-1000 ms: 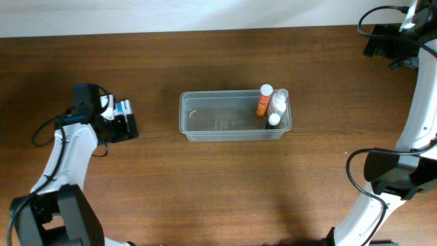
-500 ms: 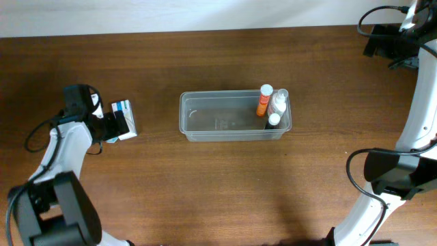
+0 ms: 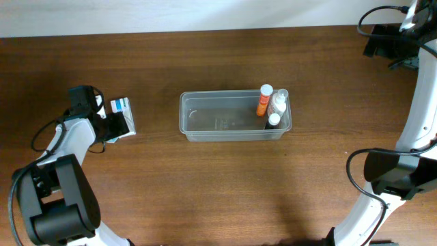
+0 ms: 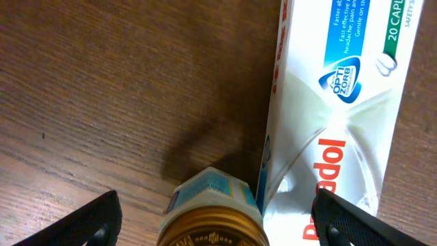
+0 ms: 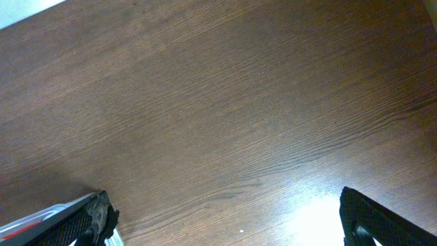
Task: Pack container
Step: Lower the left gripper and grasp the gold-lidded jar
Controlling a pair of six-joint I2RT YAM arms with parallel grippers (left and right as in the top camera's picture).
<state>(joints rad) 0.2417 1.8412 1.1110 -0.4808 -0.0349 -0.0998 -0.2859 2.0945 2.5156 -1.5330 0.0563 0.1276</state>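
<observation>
Left gripper poised over the last loose items on the wooden table, its jaws spread wide and closed on nothing; between them stands a small gold-capped bottle, upright, with a Panadol box lying flat and touching or just beside it on the robot's right. The box's long axis runs away from the wrist camera, roughly in line with the gripper's reach and crosswise to the clear container. The container sits mid-table, well apart from the gripper and to its right, its own long axis running left to right; three bottles stand crowded at its far, right-hand end, leaving the end nearer the left arm bare. The left arm is plainly the nearer one to both box and bottle; it is folded low at the table's left edge, wrist pointed toward the centre. The right gripper hangs far off at the back right corner, jaws likewise wide and empty, with only bare wood beneath it. The next move, by this reading, calls for closing on the bottle without catching the box's edge.
</observation>
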